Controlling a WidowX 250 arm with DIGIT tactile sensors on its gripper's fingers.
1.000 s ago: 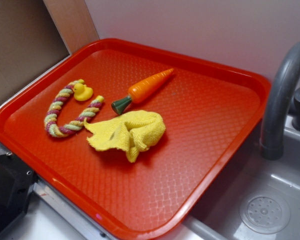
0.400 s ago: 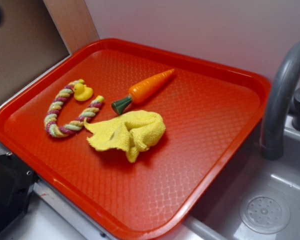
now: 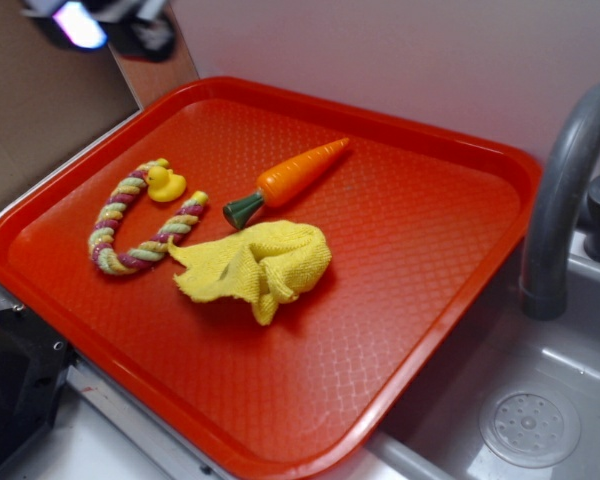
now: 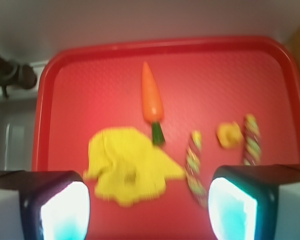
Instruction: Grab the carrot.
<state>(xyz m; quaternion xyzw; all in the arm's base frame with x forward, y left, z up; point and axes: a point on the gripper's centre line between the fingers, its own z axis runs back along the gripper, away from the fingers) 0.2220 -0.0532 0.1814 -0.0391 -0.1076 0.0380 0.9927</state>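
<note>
The glossy orange carrot [image 3: 292, 175] with its green cap lies near the tray's [image 3: 420, 300] far edge. Both views show the gripper [image 4: 149, 210], jaws spread wide.

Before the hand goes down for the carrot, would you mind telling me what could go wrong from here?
1. The carrot's green cap lies right beside the yellow cloth; a wide-open hand could snag the cloth too.
2. The carrot looks glossy and tapers to a point, so it may slip out if gripped near the tip.
3. The hand is still high and far off at the tray's edge, and the wrist view is blurred, so alignment may be off.
</note>
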